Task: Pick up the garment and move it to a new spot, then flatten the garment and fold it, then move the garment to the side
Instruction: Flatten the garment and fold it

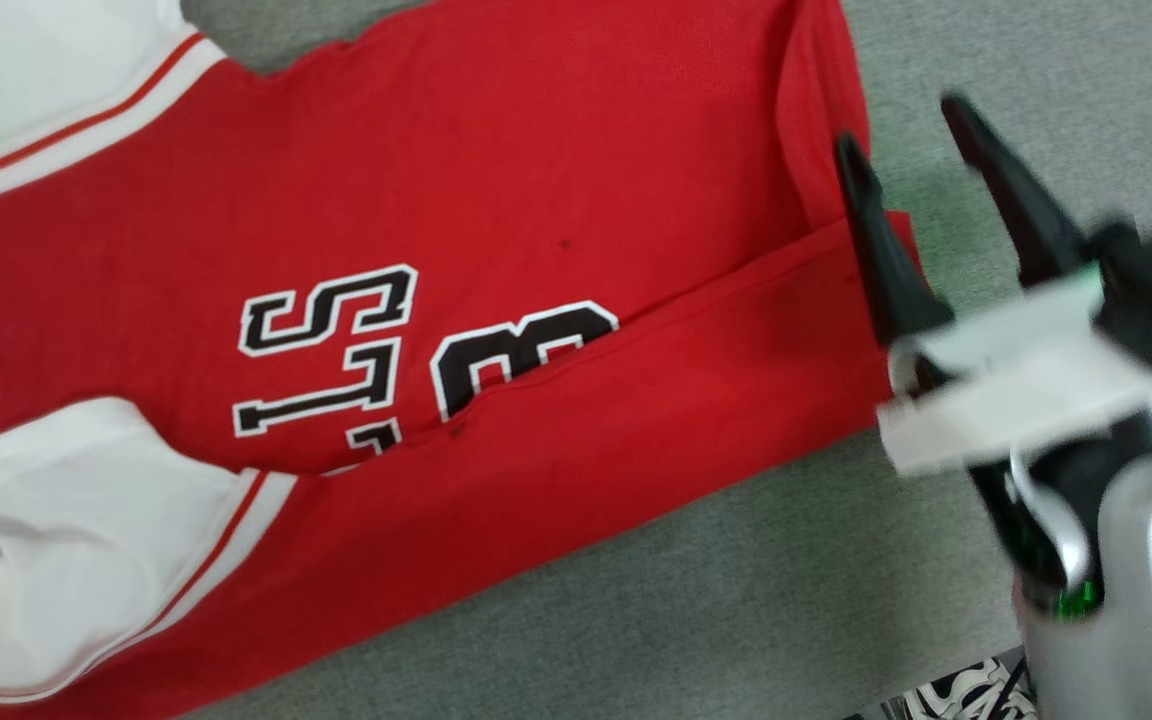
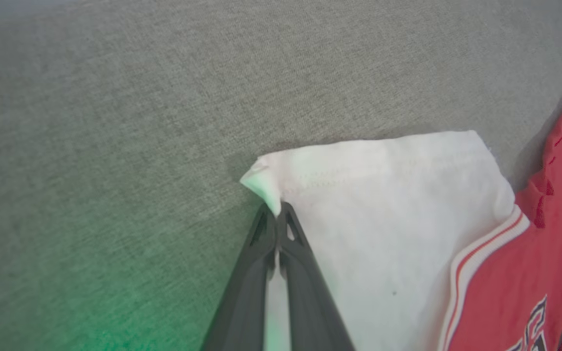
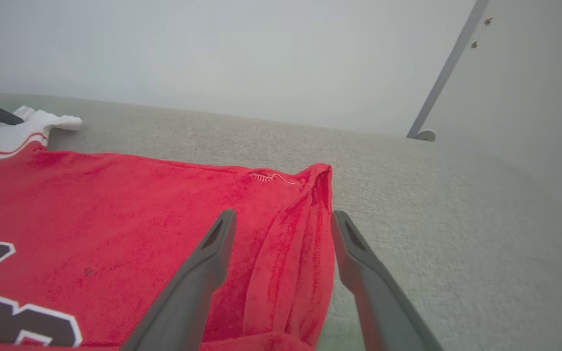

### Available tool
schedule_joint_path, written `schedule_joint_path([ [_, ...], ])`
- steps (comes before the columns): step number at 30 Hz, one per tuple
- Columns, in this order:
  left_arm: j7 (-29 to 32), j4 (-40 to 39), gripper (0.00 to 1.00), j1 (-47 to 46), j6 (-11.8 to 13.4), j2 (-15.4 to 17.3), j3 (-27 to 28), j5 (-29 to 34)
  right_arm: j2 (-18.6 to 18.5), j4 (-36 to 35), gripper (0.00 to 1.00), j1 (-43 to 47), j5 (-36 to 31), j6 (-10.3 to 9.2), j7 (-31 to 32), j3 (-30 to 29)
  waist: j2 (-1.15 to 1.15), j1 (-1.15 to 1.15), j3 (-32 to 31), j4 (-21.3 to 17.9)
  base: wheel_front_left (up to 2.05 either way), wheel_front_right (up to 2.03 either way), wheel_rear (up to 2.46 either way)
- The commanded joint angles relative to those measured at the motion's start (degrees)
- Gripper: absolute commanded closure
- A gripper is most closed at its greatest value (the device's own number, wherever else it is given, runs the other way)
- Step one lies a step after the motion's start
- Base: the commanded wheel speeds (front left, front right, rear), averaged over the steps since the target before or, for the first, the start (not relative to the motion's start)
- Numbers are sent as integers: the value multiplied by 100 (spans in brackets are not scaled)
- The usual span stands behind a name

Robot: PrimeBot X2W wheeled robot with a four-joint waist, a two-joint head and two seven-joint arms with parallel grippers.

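Grey fabric-covered worktop carries the bright red cotton T-shirt, spread flat, its near side folded over the print.

Risks:
- The right gripper, jaws wide astride the bunched red edge, may catch just one layer (fold skews).
- The left gripper, jaws clamped on only the white sleeve corner, could slip off under pull.

Count: one worktop, one T-shirt, two grippers.

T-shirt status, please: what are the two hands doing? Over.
Left hand shut on T-shirt's white sleeve corner. Right hand open over its red edge. Nothing in the way.
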Motion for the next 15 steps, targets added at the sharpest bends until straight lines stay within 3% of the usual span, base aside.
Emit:
schedule_joint_path([
  [1,28,-53,100,104,-16,-122,-155,0,23,76,0,-334,-60,-10,289,40,0,0,34,59,0,0,0],
  [10,-200,-416,100,-137,-16,-280,-366,-37,16,1633,0,-2849,45,-10,2887,-364,0,0,253,494,0,0,0],
  [15,-320,-553,100,-209,-15,-335,-530,-37,15,2387,0,-3574,36,-9,4255,-702,0,0,325,711,0,0,0],
])
